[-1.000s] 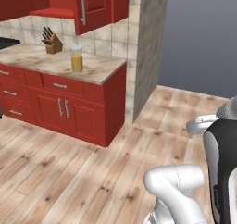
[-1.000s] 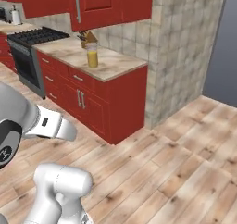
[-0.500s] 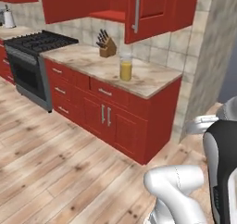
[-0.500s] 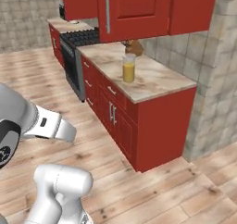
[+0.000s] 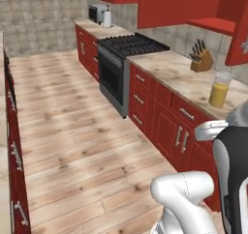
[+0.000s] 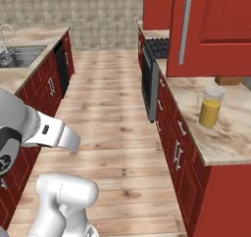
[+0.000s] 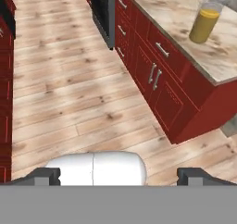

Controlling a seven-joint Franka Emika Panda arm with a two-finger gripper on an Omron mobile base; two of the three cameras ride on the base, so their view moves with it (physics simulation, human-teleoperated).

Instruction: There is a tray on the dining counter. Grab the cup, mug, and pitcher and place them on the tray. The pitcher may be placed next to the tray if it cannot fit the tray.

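The base has swung round over the last second: the whole scene has shifted, so this is the cameras moving, not the things. The pitcher (image 5: 219,89) stands upright on the wall worktop (image 5: 181,76), just this side of the knife block (image 5: 200,58), well ahead of the fingers (image 7: 46,174) and off to their right in the hand view. The fingers stand wide apart, holding nothing. The approach to the pitcher looks underway; I cannot tell how near the base must yet come.
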